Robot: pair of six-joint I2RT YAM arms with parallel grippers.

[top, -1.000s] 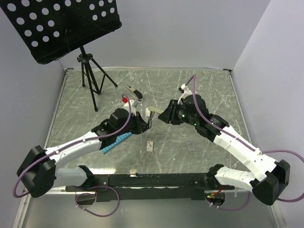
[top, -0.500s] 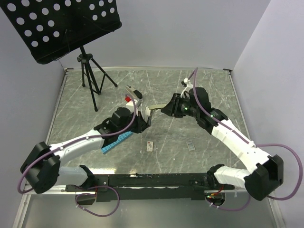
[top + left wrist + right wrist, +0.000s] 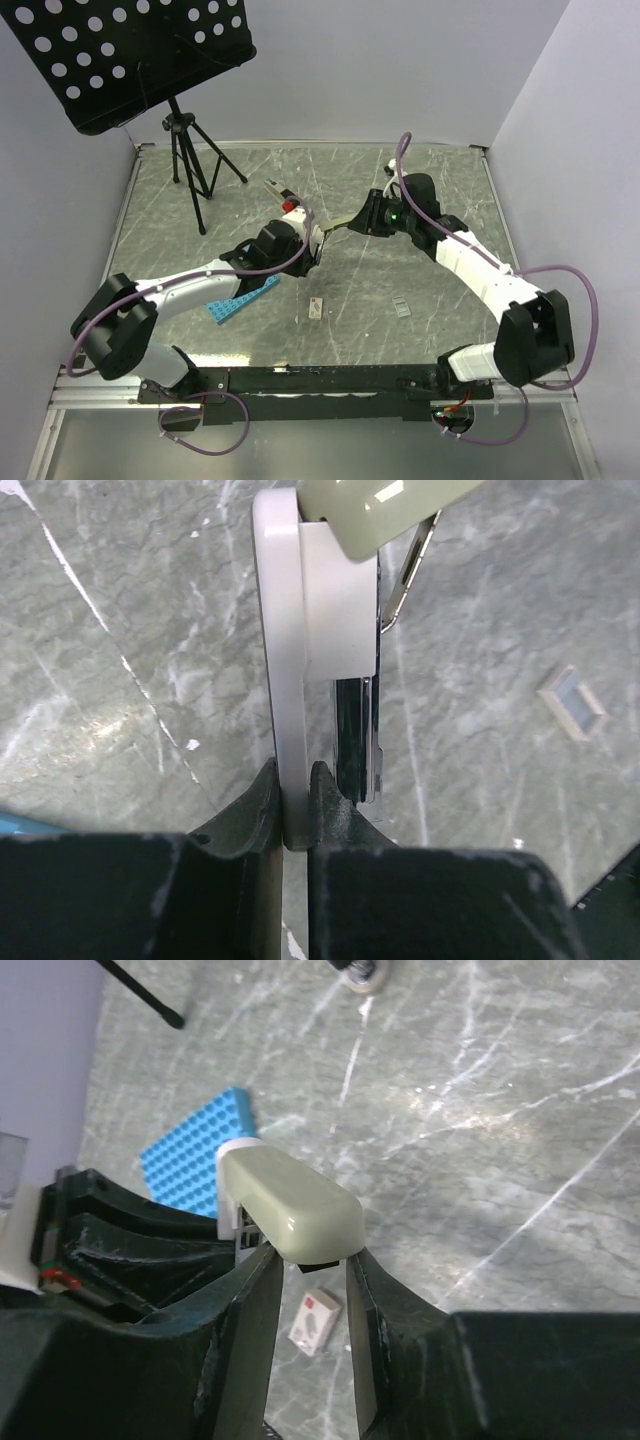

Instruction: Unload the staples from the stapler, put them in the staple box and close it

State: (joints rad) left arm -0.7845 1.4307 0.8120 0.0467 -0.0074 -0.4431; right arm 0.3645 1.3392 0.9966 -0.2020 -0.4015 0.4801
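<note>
The stapler (image 3: pixel 329 230) hangs above the table's middle, held between both grippers. My left gripper (image 3: pixel 312 244) is shut on its white base (image 3: pixel 290 650); the fingers (image 3: pixel 330 800) pinch the thin plate's edge at my left gripper (image 3: pixel 292 805). The black and metal magazine (image 3: pixel 356 735) runs beside that plate. My right gripper (image 3: pixel 310 1260) is shut on the end of the pale glossy top cover (image 3: pixel 290 1205), one finger on each side; from above it sits at my right gripper (image 3: pixel 346 225). A small grey strip of staples (image 3: pixel 402 307) lies on the table, also visible as staples (image 3: pixel 572 702).
A small white card with a red mark (image 3: pixel 317 308) lies under the stapler, seen as the card (image 3: pixel 317 1322). A blue studded plate (image 3: pixel 243 298) rests under the left arm. A black tripod (image 3: pixel 190 165) with a perforated black desk (image 3: pixel 130 50) stands at the back left.
Both grippers, with the stapler between them, have moved a little to the right and farther back. The right forearm has swung toward the back of the table.
</note>
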